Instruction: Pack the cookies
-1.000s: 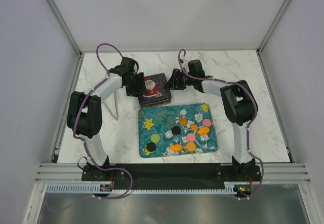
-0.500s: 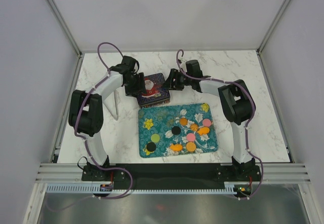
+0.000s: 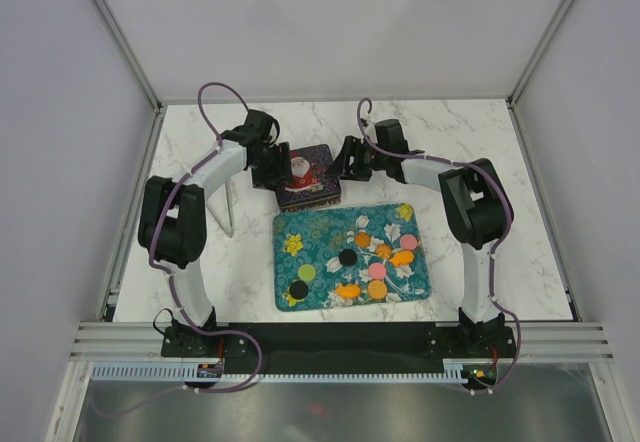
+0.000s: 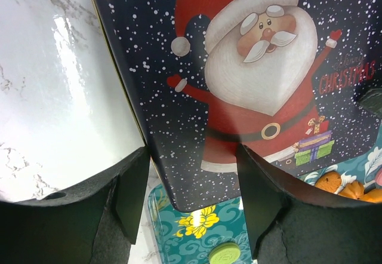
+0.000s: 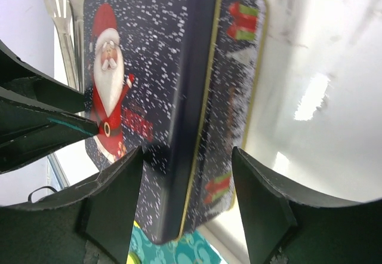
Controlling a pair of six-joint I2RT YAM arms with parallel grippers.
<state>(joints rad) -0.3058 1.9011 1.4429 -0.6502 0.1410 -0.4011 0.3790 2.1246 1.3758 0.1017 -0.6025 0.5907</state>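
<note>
The cookies are small flat discs on a teal flowered tray [image 3: 310,227]: orange [image 3: 377,289], pink [image 3: 408,241], green [image 3: 307,273] and black [image 3: 347,257]. A dark Santa tin [image 3: 307,177], lid on, stands just behind the tray. My left gripper [image 3: 275,167] is open at the tin's left side; in the left wrist view [image 4: 194,198] its jaws straddle the tin's near corner [image 4: 239,85], above a green cookie [image 4: 224,255]. My right gripper [image 3: 347,160] is open at the tin's right side; its jaws [image 5: 188,198] straddle the tin's side wall [image 5: 197,109].
A white utensil [image 3: 229,207] lies on the marble table left of the tin and shows in the right wrist view [image 5: 65,7]. White walls enclose the table on three sides. The arm bases stand at the near edge.
The tin has shifted slightly to the right. The left gripper has followed it rightward. The right gripper moved left, then back to the right.
</note>
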